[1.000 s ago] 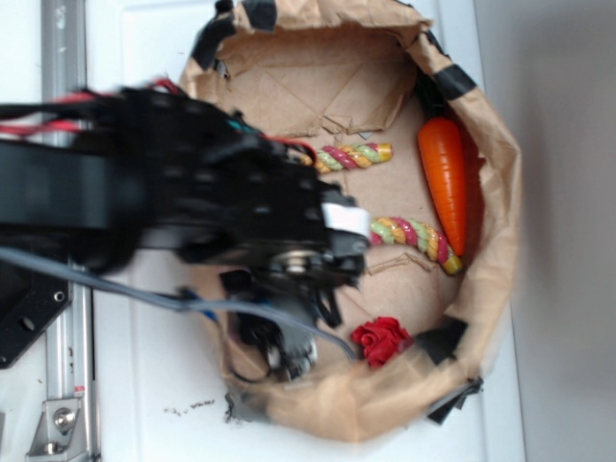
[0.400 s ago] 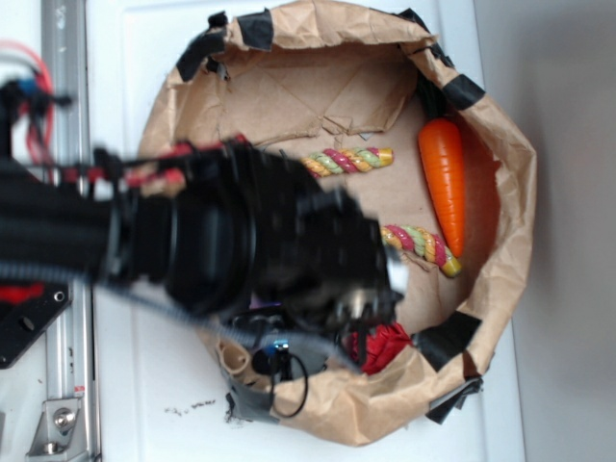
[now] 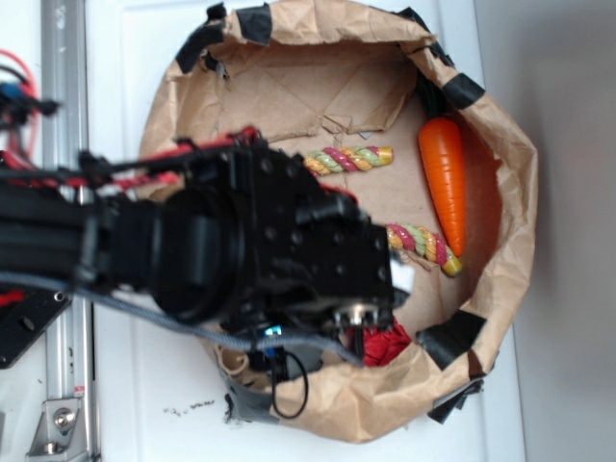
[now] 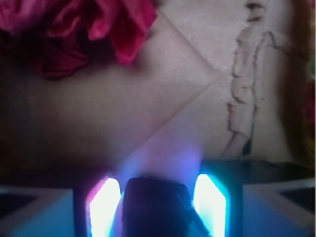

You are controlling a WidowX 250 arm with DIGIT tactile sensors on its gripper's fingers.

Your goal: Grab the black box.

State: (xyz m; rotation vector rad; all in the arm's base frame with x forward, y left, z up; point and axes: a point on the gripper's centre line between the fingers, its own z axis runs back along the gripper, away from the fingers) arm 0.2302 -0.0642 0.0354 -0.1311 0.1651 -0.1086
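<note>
Two glowing fingers (image 4: 104, 205) of the gripper (image 4: 157, 207) stand spread around the black box (image 4: 155, 205). Grasping step: squeezing shut comes next. Beyond lie brown paper (image 4: 98, 123), then red crumpled cloth (image 4: 74, 29).

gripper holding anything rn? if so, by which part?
Looks like the black box: a dark object sits between the gripper fingers at its sides. Contact isn't clear; blurred.

Around me rises a crumpled brown paper wall (image 3: 500, 164). An orange carrot (image 3: 445, 183) lies beside two striped rope pieces (image 3: 351, 159). Crumpled red paper (image 4: 74, 29) sits near me.
</note>
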